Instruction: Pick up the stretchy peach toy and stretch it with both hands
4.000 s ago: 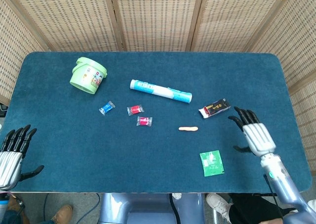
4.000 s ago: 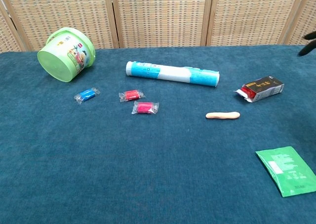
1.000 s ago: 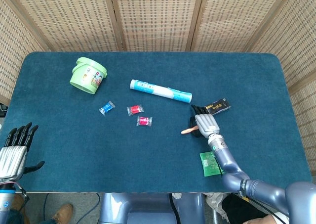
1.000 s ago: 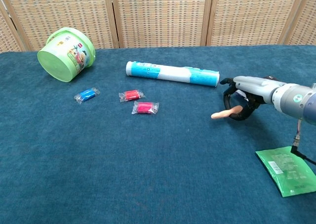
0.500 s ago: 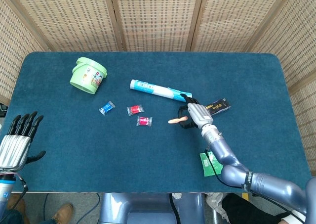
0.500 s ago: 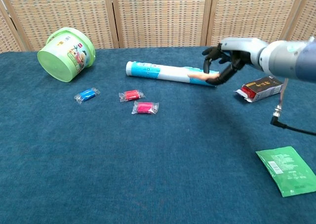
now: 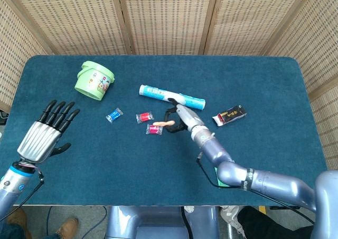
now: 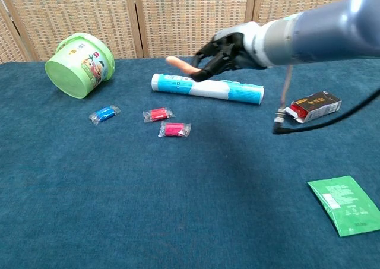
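Left hand (image 7: 45, 134) at about 8 o'clock on the worktop (image 7: 105, 160): raised, palm side down, fingers (image 7: 59, 111) spread and straight, holding nothing. A second ago it sat lower at the near-left edge; now it has come up and inward, so it looks to be heading for the meet-up.

Green bucket (image 7: 94, 80) at 10 o'clock, on its side, untouched. Blue candy (image 7: 113, 114) and two red candies (image 7: 144, 117) (image 7: 154, 129) left of centre, unmoved.

Peach toy (image 7: 165, 124) is off the worktop, in the air near centre, above the red candies in the head view. In the chest view it (image 8: 180, 65) pokes out leftward from the right hand (image 8: 228, 50), in front of the white-blue tube (image 8: 208, 88). Right hand's fingers curl around one end of the toy; the other end is free. One second ago the toy was already in the air near the right end of the tube; it has since been carried toward centre-left.

Black-red box (image 7: 229, 115) and green packet (image 8: 345, 204) on the right side, unmoved.

Judgement: pick-up done, transfer under way. Next the left hand needs to take the free end; no stretch yet. Risk: thin toy, short free end, easy to miss or knock loose.
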Tool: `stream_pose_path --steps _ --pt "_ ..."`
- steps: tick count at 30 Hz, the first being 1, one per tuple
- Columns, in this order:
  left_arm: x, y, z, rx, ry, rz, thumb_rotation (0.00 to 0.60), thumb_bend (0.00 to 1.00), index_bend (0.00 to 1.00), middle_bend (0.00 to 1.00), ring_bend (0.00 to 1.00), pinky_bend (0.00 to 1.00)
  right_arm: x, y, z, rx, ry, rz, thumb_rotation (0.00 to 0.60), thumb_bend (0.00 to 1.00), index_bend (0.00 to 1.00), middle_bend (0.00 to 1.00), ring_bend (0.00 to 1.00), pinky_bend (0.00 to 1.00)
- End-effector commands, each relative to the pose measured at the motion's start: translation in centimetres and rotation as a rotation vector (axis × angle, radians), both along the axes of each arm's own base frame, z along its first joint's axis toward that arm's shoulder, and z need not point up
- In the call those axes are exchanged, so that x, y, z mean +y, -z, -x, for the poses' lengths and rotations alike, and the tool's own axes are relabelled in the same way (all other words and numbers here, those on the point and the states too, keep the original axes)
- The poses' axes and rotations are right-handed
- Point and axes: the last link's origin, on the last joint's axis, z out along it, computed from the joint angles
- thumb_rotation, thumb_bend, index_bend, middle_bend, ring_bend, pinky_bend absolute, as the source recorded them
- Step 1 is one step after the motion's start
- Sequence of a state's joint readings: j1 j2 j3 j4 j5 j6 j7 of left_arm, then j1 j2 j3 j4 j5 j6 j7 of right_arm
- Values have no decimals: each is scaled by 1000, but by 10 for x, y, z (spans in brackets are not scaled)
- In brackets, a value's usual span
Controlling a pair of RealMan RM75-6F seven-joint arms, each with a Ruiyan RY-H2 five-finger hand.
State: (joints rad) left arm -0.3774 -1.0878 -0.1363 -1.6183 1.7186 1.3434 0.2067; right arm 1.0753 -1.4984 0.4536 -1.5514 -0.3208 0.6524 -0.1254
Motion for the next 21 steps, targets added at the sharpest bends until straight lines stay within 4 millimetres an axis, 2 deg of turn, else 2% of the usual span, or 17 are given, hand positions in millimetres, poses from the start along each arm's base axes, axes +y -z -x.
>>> stream_pose_path --steps 1,5,9,13,16,21 --pt "8 9 -17 -3 41 48 600 0 10 0 0 0 7 14 -15 -5 1 -38 600 578 648 42 0 0" --pt "16 31 -38 -84 51 163 600 0 89 0 0 0 12 25 -23 -21 26 -50 600 580 651 43 0 0" --pt "24 51 -53 -139 72 203 600 21 165 0 0 0 19 34 -28 -36 35 -70 600 580 653 43 0 0" --pt "28 75 -65 -176 71 266 600 153 297 0 0 0 24 40 -31 -29 25 -78 600 580 657 43 0 0" --pt "29 88 -73 -180 82 285 600 226 333 0 0 0 26 42 -32 -23 21 -80 600 580 658 43 0 0" --pt "35 106 -87 -151 108 263 600 278 373 0 0 0 27 41 -29 -20 29 -72 600 580 661 45 0 0"
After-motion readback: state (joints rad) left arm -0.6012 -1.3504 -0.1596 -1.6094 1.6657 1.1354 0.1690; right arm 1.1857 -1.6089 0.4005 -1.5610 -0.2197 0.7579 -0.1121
